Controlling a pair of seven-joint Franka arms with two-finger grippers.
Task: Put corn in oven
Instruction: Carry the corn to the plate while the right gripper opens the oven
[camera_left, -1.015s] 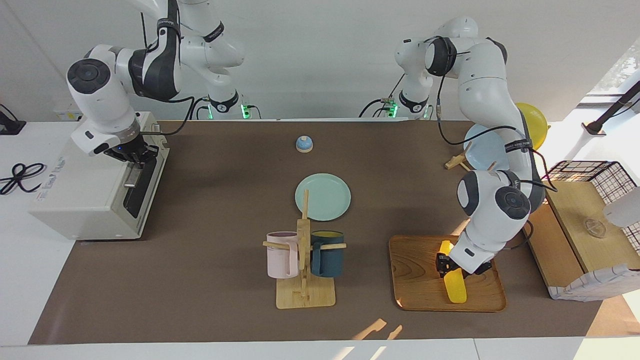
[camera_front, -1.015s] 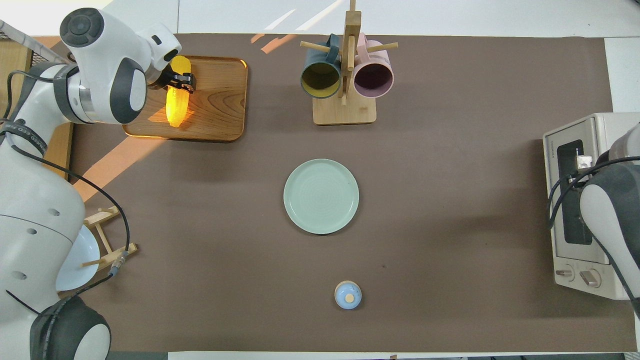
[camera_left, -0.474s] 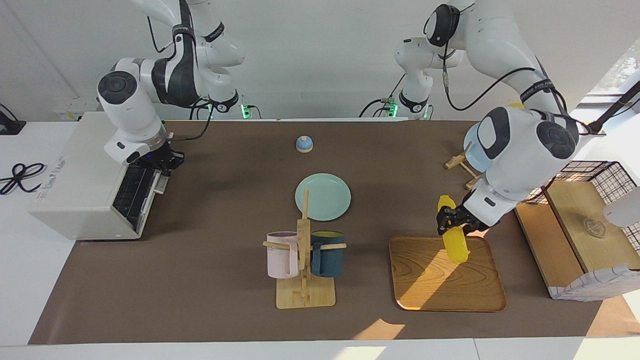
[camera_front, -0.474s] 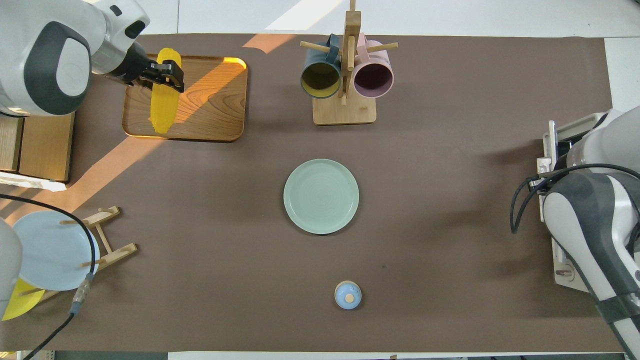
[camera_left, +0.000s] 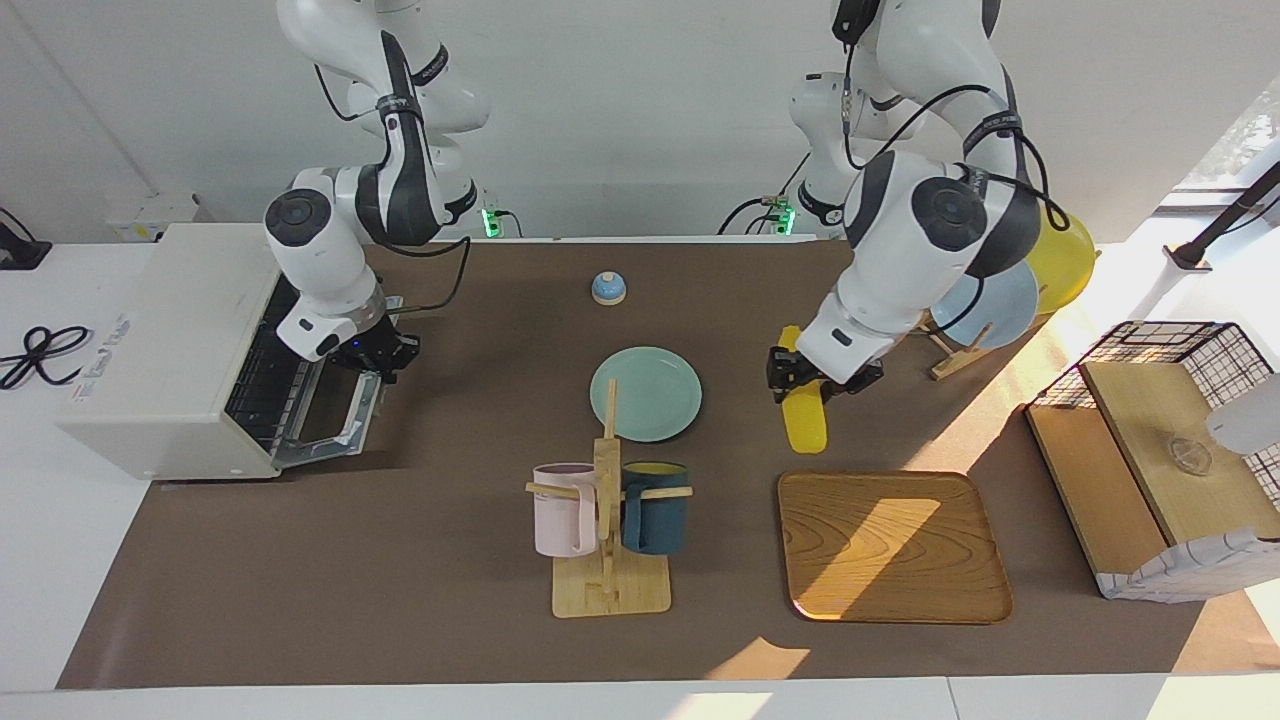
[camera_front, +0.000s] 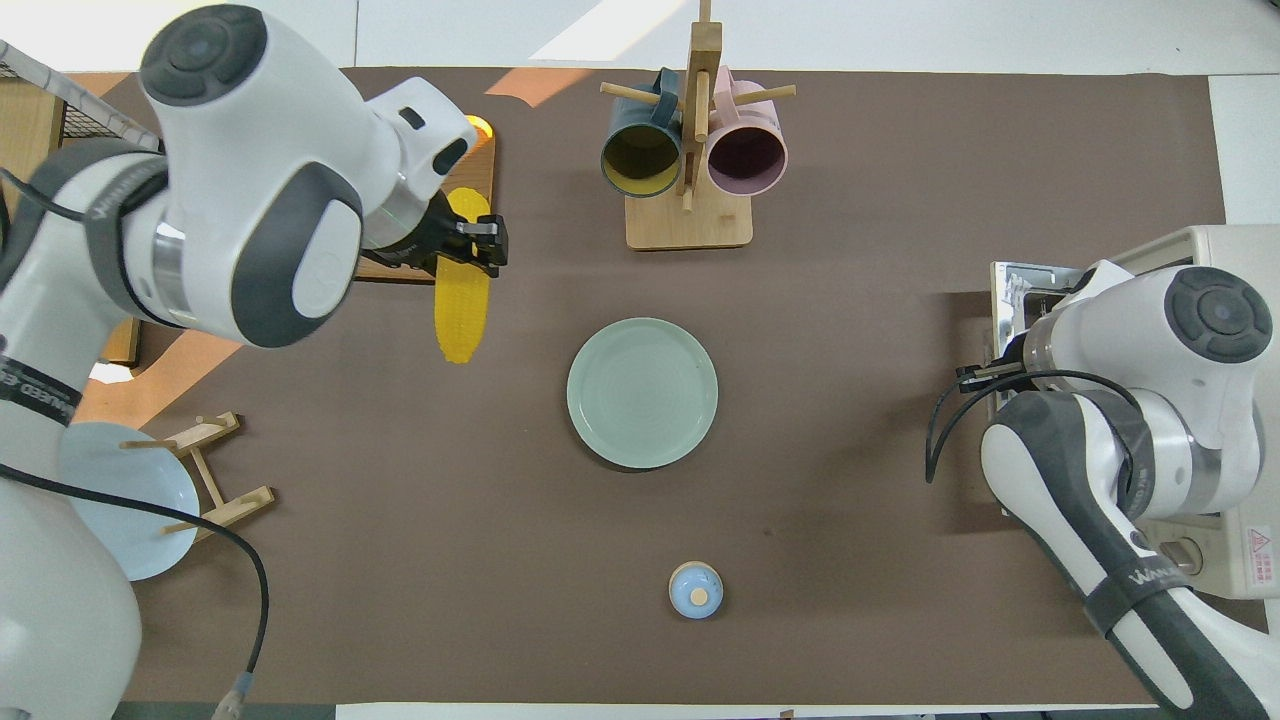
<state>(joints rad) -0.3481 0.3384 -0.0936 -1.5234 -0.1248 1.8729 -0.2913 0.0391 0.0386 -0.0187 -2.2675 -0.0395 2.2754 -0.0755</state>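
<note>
The yellow corn (camera_left: 803, 425) hangs from my left gripper (camera_left: 797, 383), which is shut on its upper end, in the air over the brown mat between the wooden tray (camera_left: 890, 545) and the green plate (camera_left: 645, 393). In the overhead view the corn (camera_front: 461, 310) and left gripper (camera_front: 478, 243) overlap the tray's corner. The off-white oven (camera_left: 170, 330) stands at the right arm's end of the table, its glass door (camera_left: 330, 420) folded down and its wire rack (camera_left: 265, 370) showing. My right gripper (camera_left: 375, 360) is at the door's handle.
A mug rack (camera_left: 610, 520) with a pink and a dark blue mug stands farther from the robots than the green plate. A blue bell (camera_left: 608, 288) sits near the robots. A plate stand (camera_left: 990, 300) and a wooden box (camera_left: 1150, 470) are at the left arm's end.
My left gripper lifted the corn off the tray and carried it toward the green plate. My right gripper pulled the oven door from shut to folded down.
</note>
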